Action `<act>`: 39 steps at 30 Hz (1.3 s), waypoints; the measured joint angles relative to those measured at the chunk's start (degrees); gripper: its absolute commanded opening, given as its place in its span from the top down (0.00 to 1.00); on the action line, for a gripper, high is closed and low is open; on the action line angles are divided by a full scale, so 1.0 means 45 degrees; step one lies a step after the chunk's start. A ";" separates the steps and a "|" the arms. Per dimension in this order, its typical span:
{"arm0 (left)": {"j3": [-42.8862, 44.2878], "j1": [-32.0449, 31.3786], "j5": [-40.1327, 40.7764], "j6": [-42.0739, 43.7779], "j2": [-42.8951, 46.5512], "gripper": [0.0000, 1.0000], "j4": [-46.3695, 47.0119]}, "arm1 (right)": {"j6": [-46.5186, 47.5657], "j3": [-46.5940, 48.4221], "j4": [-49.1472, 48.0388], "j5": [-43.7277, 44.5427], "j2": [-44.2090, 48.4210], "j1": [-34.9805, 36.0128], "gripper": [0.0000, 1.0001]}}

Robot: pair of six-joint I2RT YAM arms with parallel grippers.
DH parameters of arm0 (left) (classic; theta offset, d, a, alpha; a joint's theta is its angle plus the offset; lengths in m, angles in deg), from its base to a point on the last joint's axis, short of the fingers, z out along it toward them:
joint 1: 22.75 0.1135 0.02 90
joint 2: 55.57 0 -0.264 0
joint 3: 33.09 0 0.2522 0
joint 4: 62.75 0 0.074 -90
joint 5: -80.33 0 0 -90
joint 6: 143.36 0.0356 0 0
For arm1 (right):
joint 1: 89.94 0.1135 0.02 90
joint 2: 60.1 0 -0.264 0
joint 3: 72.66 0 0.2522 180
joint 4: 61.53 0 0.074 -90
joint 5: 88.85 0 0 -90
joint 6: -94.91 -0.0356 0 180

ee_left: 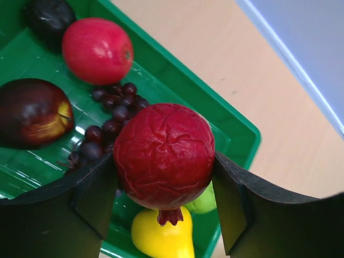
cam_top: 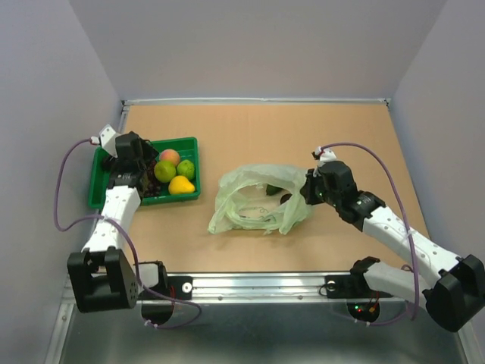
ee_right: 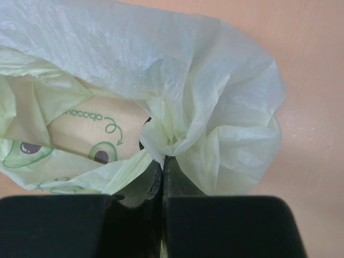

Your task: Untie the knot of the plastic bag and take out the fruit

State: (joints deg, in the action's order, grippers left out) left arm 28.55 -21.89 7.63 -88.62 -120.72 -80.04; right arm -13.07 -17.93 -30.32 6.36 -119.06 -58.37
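The pale green plastic bag (cam_top: 254,203) lies open in the middle of the table, and no knot shows. A dark green avocado (cam_top: 273,189) sits inside its mouth. My right gripper (cam_top: 299,199) is shut on a bunched fold at the bag's right edge; in the right wrist view the jaws (ee_right: 163,161) pinch the film (ee_right: 177,134). My left gripper (cam_top: 144,168) hovers over the green tray (cam_top: 97,189), shut on a small red fruit (ee_left: 164,153). Below it lie a yellow pear (ee_left: 161,239) and a lime-green fruit (ee_left: 206,201).
The tray (ee_left: 236,123) also holds a red apple (ee_left: 97,51), a dark red apple (ee_left: 32,113), purple grapes (ee_left: 110,115) and a dark plum (ee_left: 48,16). A peach (cam_top: 169,156) lies at the tray's back. Grey walls enclose the table.
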 measured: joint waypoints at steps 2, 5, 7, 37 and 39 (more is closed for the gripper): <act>0.0330 0.0753 -0.0345 0.0024 -0.0787 0.84 -0.0005 | 0.0015 0.0000 0.0005 -0.0087 0.0010 0.0000 1.00; 0.0986 0.1739 -0.0879 0.0117 -0.2409 0.44 0.0155 | 0.0044 0.0000 0.0005 -0.0253 0.0005 0.0000 1.00; 0.1205 0.2152 -0.0976 0.0214 -0.3235 0.20 0.0170 | 0.0049 0.0000 0.0005 -0.0316 0.0005 0.0000 1.00; -0.1535 -0.4265 -0.4541 0.2948 0.5829 0.06 0.1010 | -0.1112 -0.1190 -0.0068 0.1054 0.1287 0.0000 1.00; -0.1758 -0.5581 -0.4634 0.2691 0.6018 0.06 0.1287 | -0.1603 -0.1559 -0.0087 0.1496 0.1477 0.0000 1.00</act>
State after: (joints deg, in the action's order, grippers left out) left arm 20.64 -47.00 -13.22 -76.51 -93.64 -74.25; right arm -20.28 -24.95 -30.71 13.09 -112.42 -58.37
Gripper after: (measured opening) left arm 0.935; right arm 0.017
